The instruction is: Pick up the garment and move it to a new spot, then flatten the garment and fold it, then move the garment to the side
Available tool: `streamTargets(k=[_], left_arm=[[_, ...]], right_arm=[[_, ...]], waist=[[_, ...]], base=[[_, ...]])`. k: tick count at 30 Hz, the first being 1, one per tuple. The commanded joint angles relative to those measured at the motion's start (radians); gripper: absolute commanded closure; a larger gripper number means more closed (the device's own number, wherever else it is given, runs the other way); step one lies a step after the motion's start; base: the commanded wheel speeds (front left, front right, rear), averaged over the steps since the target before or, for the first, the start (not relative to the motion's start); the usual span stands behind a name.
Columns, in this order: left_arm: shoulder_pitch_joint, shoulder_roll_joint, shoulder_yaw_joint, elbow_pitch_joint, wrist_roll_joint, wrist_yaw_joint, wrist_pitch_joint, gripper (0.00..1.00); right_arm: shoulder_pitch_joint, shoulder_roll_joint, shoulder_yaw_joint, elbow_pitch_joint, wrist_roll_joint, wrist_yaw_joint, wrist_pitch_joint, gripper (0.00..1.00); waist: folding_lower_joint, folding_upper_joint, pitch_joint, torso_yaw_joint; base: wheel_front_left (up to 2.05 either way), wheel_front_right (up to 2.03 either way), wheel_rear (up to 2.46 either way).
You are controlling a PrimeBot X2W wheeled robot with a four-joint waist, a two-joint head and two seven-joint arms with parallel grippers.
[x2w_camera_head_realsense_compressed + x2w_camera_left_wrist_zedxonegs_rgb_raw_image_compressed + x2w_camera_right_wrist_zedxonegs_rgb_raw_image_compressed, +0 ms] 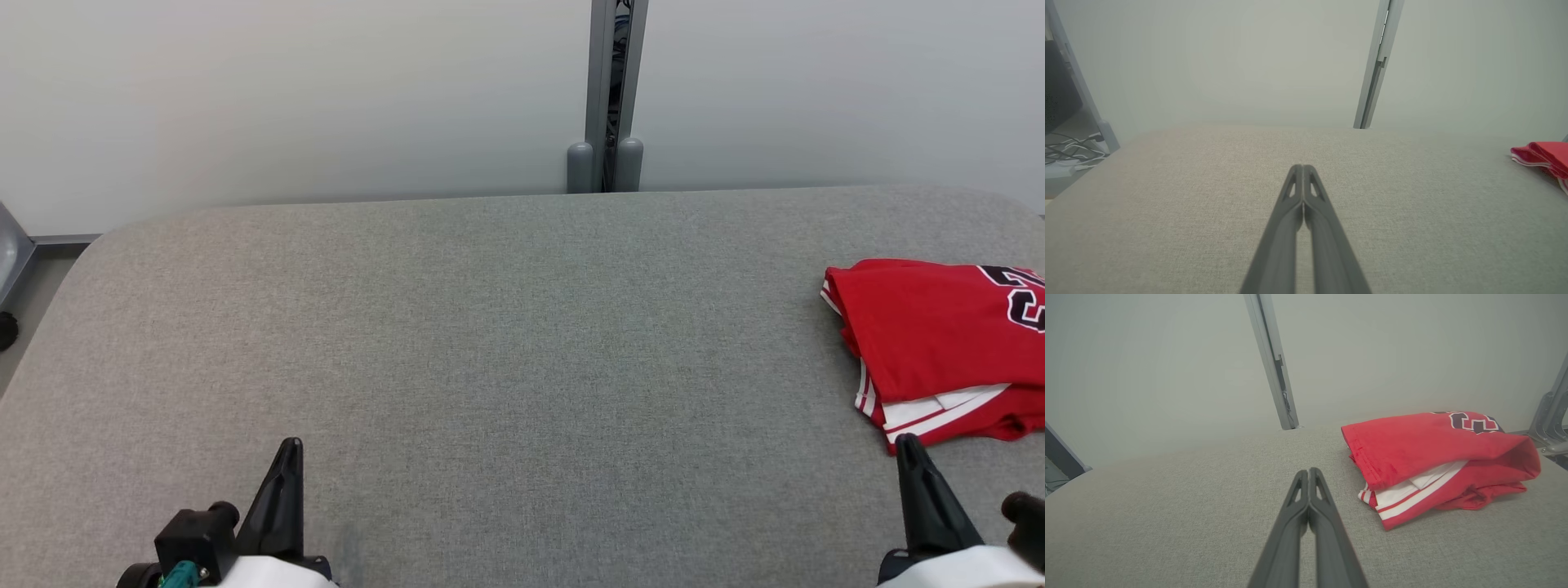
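The garment (939, 343) is a red jersey with white stripes and dark lettering, lying folded at the right edge of the grey padded table (506, 327). In the right wrist view the garment (1433, 457) lies just right of and beyond my right gripper (1308, 470), which is shut and holds nothing. From the head view the right gripper (908, 443) sits at the lower right, its tip close to the jersey's near hem. My left gripper (290, 445) rests at the lower left, far from the garment; its fingertips (1302, 167) are pressed together. The garment (1543, 157) shows far right there.
A grey post (608, 98) stands against the pale wall behind the table's far edge. Cables (1069, 151) lie on the floor past the table's left end. A metal frame (1551, 416) stands beyond the table's right end.
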State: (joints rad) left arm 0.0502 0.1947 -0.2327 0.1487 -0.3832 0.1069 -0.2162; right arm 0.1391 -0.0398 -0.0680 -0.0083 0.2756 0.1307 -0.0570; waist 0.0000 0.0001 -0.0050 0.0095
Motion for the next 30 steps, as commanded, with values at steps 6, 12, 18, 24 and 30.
streamTargets(k=[6,12,18,24,30], left_arm=[[-0.087,-0.008,-0.005,0.040,-0.138,-0.026,-0.008,1.00],[-0.135,-0.020,-0.016,0.082,-0.250,-0.045,-0.012,1.00],[-0.175,-0.030,-0.018,0.113,-0.350,-0.063,-0.016,1.00],[-0.211,-0.040,-0.022,0.143,-0.442,-0.078,-0.019,1.00],[-0.239,-0.048,-0.025,0.167,-0.515,-0.091,-0.021,1.00]], right_arm=[[-0.092,-0.021,-0.051,0.055,0.116,0.000,0.051,1.00],[-0.146,-0.032,-0.083,0.112,0.210,0.000,0.090,1.00],[-0.195,-0.043,-0.111,0.165,0.299,0.000,0.126,1.00],[-0.241,-0.053,-0.136,0.215,0.385,0.000,0.158,1.00],[-0.277,-0.062,-0.154,0.254,0.452,0.000,0.183,1.00]], waist=[[0.0000,-0.0001,0.001,0.000],[0.0000,-0.0001,0.003,-0.001],[0.0000,-0.0001,0.005,-0.001],[0.0000,-0.0001,0.006,-0.002],[0.0000,-0.0001,0.008,-0.002]], base=[[0.00,0.00,0.00],[0.00,0.00,0.00],[0.00,0.00,0.00],[0.00,0.00,0.00],[0.00,0.00,0.00]])
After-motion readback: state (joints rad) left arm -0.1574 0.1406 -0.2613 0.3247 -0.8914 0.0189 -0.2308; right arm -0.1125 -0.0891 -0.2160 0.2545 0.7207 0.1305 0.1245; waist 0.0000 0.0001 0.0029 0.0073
